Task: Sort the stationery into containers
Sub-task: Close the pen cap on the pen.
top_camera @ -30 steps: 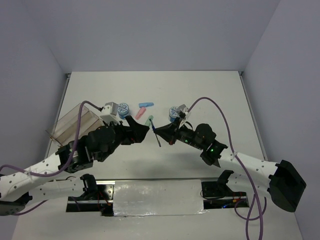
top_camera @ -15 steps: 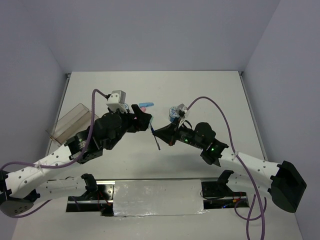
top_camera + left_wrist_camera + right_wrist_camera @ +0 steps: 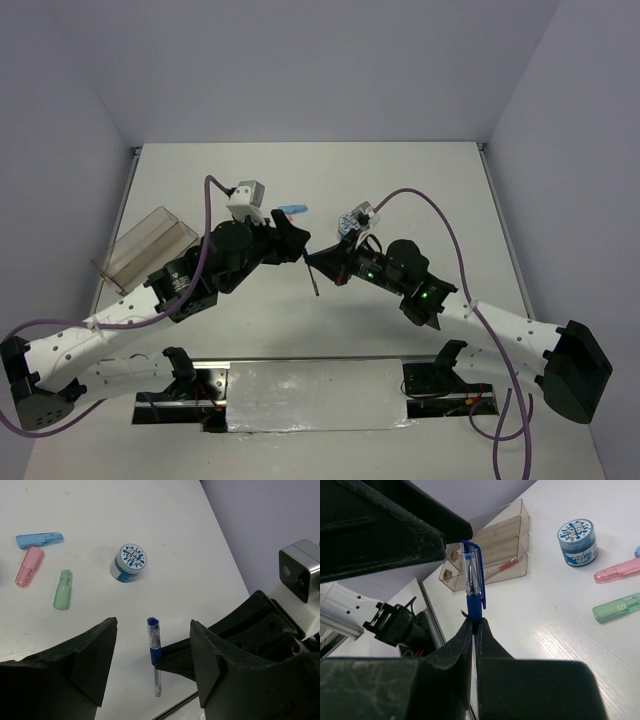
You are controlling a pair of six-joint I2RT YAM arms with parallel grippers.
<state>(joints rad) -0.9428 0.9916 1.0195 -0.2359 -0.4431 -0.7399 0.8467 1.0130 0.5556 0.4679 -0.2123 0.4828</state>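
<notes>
A white counter [image 3: 400,180], seen from above, with two robot arms reaching in from its near edge. The right arm [image 3: 440,295] stretches toward the middle of the counter. The right jaws are clamped on the dark blue grip of a blue pen [image 3: 471,580], which has a clear barrel and a blue clip cap. The pen is held over the middle of the counter, its capped end pointing away from the jaws.

The left arm [image 3: 180,285] reaches to the same spot from the other side. The left jaws are spread wide apart, one on each side of the pen's capped end and not touching it.

A clear plastic tray [image 3: 150,245] with long parallel compartments lies near the left edge of the counter. The right wrist view shows a red pen [image 3: 502,567] inside one compartment.

Loose items lie on the counter beyond the middle, toward the far edge. There is a blue highlighter [image 3: 39,540], a pink highlighter [image 3: 29,566] and a green highlighter [image 3: 62,589], close together but apart. A round jar [image 3: 128,563] with a blue and white patterned top stands near them. A second jar with a patterned lid [image 3: 577,542] stands between the tray and the highlighters.
</notes>
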